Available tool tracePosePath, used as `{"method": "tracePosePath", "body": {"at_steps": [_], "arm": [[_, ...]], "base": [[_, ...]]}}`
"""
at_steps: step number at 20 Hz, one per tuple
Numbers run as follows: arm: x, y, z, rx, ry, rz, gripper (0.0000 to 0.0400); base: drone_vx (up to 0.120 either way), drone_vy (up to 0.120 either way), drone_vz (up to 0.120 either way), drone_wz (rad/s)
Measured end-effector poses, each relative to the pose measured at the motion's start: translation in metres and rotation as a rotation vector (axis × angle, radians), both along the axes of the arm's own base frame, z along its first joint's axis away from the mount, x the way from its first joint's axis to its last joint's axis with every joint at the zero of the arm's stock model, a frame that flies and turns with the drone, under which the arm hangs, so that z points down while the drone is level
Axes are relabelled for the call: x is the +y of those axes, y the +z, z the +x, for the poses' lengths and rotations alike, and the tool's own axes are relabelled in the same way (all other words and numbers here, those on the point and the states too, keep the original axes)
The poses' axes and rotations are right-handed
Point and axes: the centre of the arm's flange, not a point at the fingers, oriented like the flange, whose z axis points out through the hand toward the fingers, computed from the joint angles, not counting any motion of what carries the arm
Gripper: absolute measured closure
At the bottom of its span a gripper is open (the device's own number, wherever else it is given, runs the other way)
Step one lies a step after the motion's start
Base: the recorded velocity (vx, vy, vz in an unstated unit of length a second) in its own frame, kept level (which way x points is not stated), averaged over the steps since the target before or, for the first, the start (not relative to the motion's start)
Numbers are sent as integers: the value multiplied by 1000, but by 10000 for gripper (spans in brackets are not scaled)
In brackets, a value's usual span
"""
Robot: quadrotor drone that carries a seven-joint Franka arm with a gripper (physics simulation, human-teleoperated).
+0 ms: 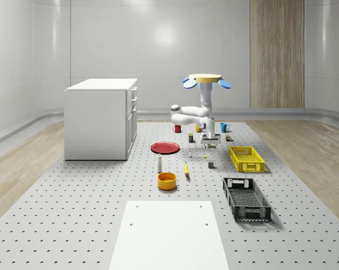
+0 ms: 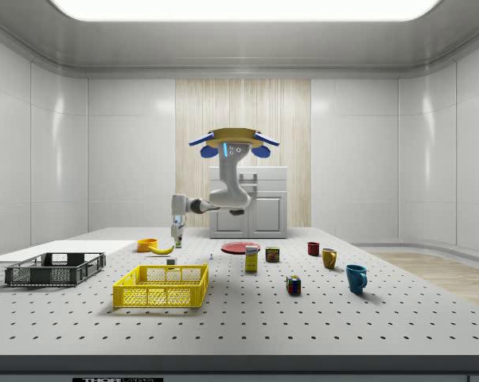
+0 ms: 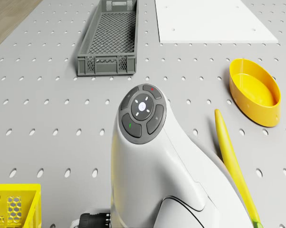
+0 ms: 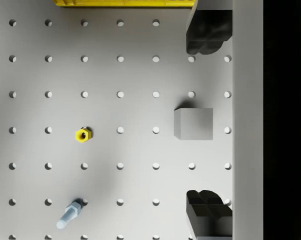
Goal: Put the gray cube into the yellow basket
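perforated gray table | yellow basket, gray cube, black crate, banana, possibly bolt

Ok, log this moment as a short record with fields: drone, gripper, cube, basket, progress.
drone: hovers above the perforated table, beside the yellow basket
gripper: points down above the table, fingers open and spread either side of the cube, not touching it
cube: gray cube sits flat on the table, in line with the gap between the fingers
basket: upright on the table with nothing seen inside it
nearby: small yellow nut and a bolt lie apart from the cube
progress: cube not yet gripped
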Motion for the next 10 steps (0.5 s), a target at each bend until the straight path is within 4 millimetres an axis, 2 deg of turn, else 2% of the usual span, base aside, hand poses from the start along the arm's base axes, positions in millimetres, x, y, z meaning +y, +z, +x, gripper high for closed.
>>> {"method": "tracePosePath", "body": {"at_steps": [1,5,9,10], "arm": [[0,0,0,0,0,0,0],[0,0,0,0,0,0,0],[0,0,0,0,0,0,0],[0,0,0,0,0,0,0]], "base": [[40,0,-120,0],[120,0,-120,0],[120,0,-10,0],[0,0,0,0]]}}
